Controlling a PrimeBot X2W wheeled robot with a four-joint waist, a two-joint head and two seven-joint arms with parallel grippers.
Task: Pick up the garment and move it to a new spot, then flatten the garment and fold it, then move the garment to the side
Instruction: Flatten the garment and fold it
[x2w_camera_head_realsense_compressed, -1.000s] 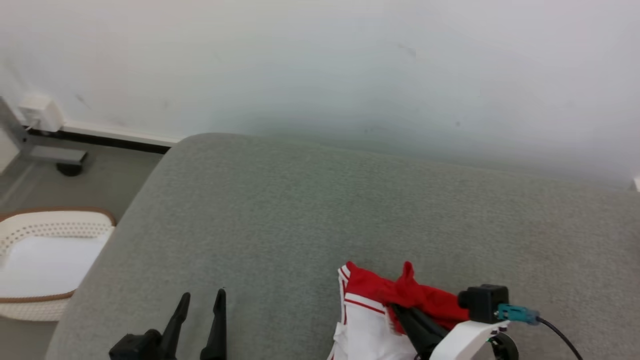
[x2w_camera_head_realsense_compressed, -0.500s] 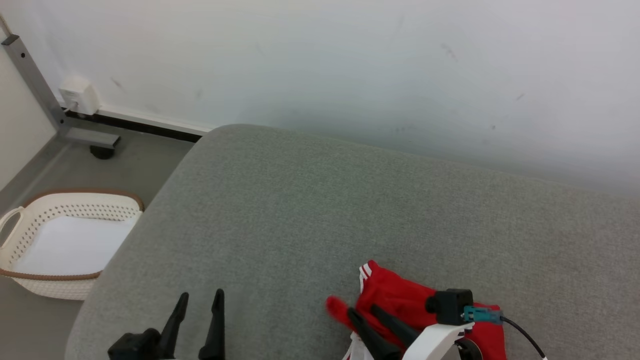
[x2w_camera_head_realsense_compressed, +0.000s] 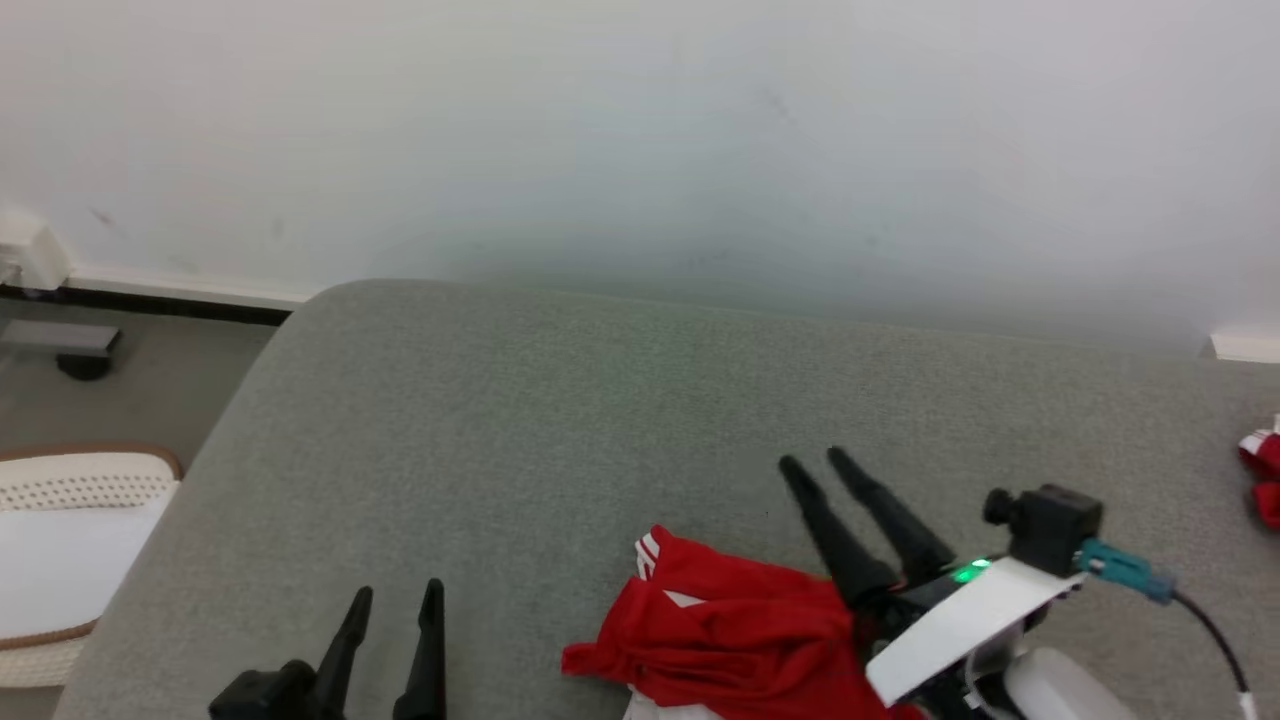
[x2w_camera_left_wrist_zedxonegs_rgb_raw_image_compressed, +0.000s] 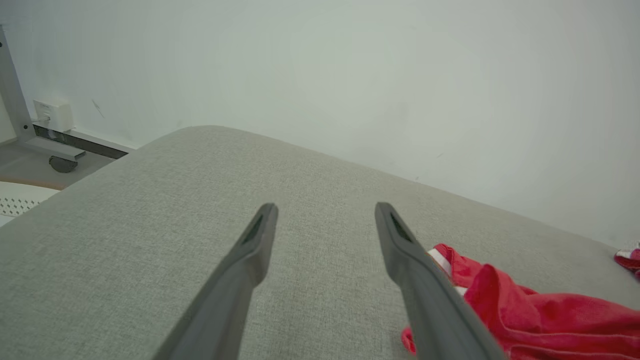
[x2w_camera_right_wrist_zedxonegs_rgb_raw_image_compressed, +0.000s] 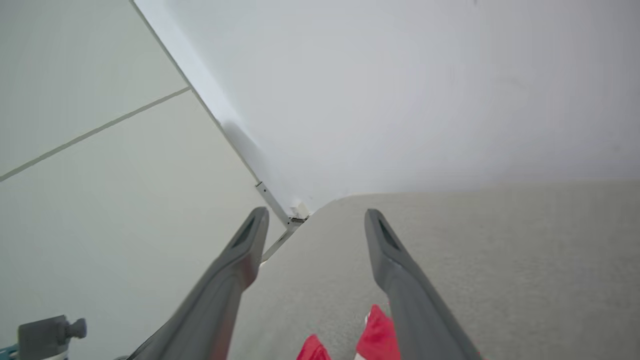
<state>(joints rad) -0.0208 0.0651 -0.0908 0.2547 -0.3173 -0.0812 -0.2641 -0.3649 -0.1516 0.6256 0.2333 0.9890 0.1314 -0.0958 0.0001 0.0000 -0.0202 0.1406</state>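
Jaws on the left gripper (x2w_camera_head_realsense_compressed: 397, 592) are standing wide apart at the lower left of the head view, gripping nothing, with both dark fingers hovering over bare grey upholstery (x2w_camera_head_realsense_compressed: 520, 420). Jaws on the right gripper (x2w_camera_head_realsense_compressed: 812, 460) are also spread open and empty at the lower right, fingers pointing up and to the left. Its white forearm (x2w_camera_head_realsense_compressed: 960, 625) is carrying a small black camera (x2w_camera_head_realsense_compressed: 1045, 520) with a teal plug and a dark cable.

Just left of that forearm, the red and white garment (x2w_camera_head_realsense_compressed: 720, 640) is lying crumpled at the bottom centre of the frame, on the near part of the upholstery. Its right edge is running under the base of the right fingers; whether they are touching the cloth I cannot tell. In the right wrist view, red folds are showing low between the fingers, and the fingertips are standing clear of them.

Further back, a second red and white item (x2w_camera_head_realsense_compressed: 1262, 470) is sitting at the right edge. A white perforated basket (x2w_camera_head_realsense_compressed: 70, 480) is standing on the floor at the left. Beyond, a pale wall (x2w_camera_head_realsense_compressed: 640, 130) is filling the upper frame.
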